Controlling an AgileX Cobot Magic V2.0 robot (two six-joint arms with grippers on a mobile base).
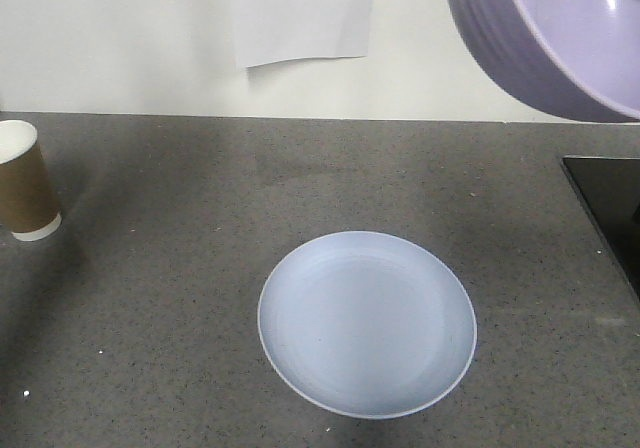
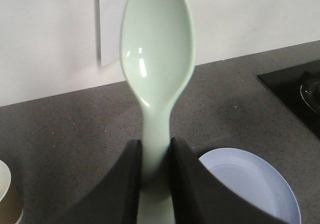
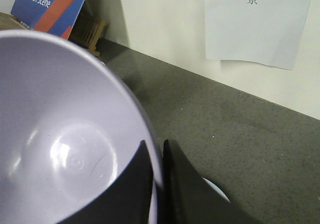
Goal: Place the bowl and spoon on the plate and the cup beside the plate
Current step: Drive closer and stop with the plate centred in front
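Exterior front-facing view has the plate (image 1: 366, 323) lying flat on the grey tabletop (image 1: 150, 298), mid-frame. The cup (image 1: 25, 193) stands upright well apart at the left edge, partly cut off. At top right the bowl (image 1: 560, 38) hangs tilted above the tabletop, cropped by the frame. The left tool (image 2: 155, 149) is clamped on the handle of the spoon (image 2: 156, 59), whose end is cut off below. The right tool (image 3: 157, 149) pinches the bowl's rim.

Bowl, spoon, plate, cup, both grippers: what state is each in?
Bowl: held above the counter, rim pinched.
Spoon: gripped by its handle, off the counter.
Plate: flat on counter, empty.
Cup: upright, apart from plate.
Left gripper: shut on spoon.
Right gripper: shut on bowl.
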